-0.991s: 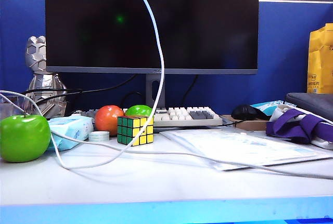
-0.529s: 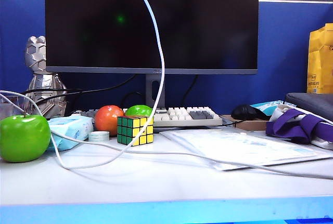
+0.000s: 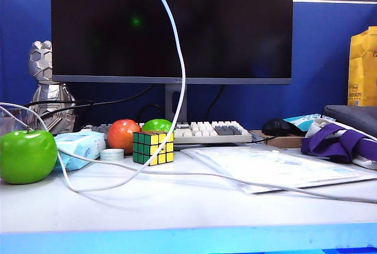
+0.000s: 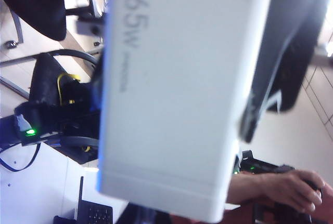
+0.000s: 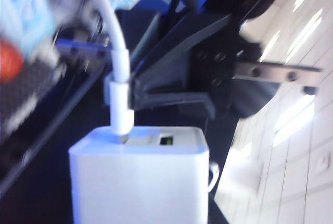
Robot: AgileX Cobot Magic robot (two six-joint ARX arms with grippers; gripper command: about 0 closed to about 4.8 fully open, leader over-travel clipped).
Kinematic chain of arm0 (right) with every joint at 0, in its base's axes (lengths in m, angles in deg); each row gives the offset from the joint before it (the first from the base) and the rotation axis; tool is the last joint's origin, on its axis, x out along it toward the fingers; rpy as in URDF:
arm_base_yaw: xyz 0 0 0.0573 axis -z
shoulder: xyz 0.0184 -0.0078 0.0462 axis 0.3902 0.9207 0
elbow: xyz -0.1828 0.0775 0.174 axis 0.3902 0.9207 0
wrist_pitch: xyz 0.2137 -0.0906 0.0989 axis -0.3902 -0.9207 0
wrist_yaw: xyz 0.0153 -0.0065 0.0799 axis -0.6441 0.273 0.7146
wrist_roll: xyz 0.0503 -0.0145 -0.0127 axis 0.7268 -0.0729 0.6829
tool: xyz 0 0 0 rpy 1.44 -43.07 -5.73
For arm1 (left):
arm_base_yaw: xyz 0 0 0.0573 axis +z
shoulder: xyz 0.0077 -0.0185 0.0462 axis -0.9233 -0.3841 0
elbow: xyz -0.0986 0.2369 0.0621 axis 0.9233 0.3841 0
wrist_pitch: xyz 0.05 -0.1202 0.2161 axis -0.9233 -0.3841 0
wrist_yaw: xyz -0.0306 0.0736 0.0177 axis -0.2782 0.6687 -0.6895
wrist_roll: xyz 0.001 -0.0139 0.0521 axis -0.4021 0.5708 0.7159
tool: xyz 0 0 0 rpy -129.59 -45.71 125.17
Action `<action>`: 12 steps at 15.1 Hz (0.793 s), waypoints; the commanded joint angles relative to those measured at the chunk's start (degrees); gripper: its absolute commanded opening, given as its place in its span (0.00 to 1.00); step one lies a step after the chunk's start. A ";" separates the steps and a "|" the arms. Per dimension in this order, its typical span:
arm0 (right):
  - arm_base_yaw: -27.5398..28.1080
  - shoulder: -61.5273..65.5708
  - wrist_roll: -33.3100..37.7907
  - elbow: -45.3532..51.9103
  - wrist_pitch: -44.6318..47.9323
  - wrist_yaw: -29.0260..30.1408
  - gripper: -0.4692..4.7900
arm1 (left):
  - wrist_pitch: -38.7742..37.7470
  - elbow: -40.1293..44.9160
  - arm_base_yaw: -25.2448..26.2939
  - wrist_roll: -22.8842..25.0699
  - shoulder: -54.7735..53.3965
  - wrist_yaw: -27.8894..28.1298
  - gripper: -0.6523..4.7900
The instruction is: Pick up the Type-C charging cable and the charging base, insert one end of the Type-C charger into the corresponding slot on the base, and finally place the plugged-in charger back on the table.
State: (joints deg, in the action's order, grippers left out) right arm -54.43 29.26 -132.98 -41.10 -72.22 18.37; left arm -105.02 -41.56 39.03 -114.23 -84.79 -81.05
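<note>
Left gripper pinching Type-C charging cable by its plug, aloft. Right gripper clamped on charging base, plug tip at base's slot; cord trailing to table.

Blue partition wall behind; pale tiled floor.

On the table I see a green apple, tissue pack, tape roll, orange fruit, Rubik's cube, keyboard, mouse and monitor. Beyond the left gripper: a person's hand.
</note>
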 commanded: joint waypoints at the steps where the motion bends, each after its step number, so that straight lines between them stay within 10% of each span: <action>1: -5.16 0.07 0.70 0.24 -5.01 6.51 0.08 | 3.13 -0.33 0.20 0.04 -0.52 9.94 0.11; 12: -5.35 -0.33 0.72 0.24 -9.73 14.01 0.08 | 4.02 -0.33 0.20 0.09 -0.48 7.65 0.11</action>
State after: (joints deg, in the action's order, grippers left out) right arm -57.47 28.87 -133.07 -41.36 -73.62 17.06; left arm -105.19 -41.39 38.77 -114.40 -84.53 -81.93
